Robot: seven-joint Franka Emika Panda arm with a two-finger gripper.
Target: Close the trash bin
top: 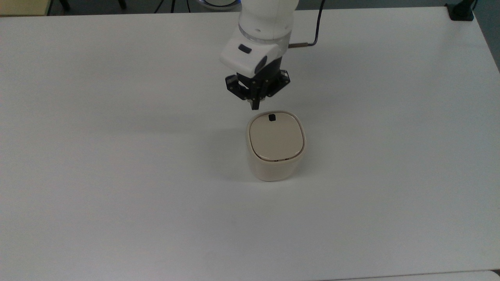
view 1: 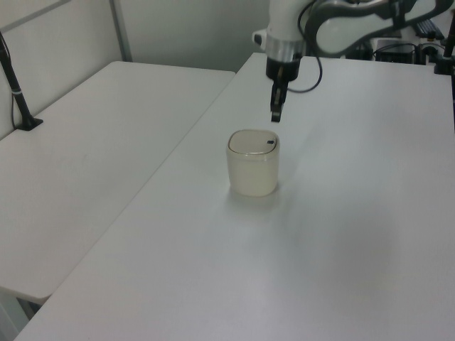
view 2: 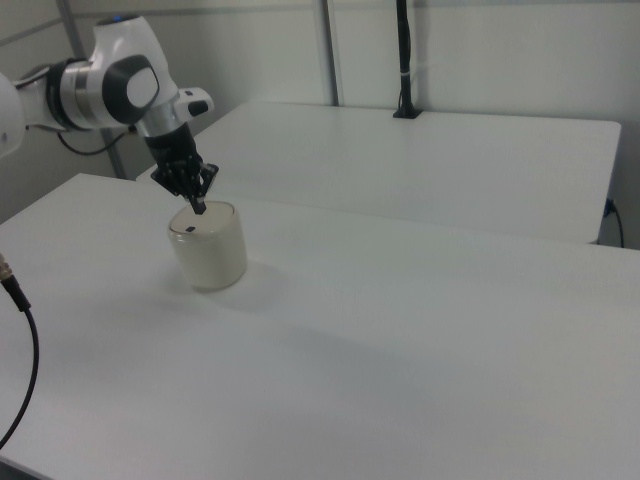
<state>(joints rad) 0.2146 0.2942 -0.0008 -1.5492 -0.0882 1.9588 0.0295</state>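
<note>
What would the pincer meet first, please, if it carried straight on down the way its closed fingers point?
Probably the white table just behind the trash bin, or the bin's rear rim. The pincer hangs above that edge, and depth is unclear.

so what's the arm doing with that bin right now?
A single Panda arm is working on the small cream trash bin in the middle of the white table. The lid lies flat and flush with the rim, its black latch tab showing, so the bin looks closed. The gripper is shut, empty, and hangs in the air above the tab edge, clear of the bin in the left view.
</note>
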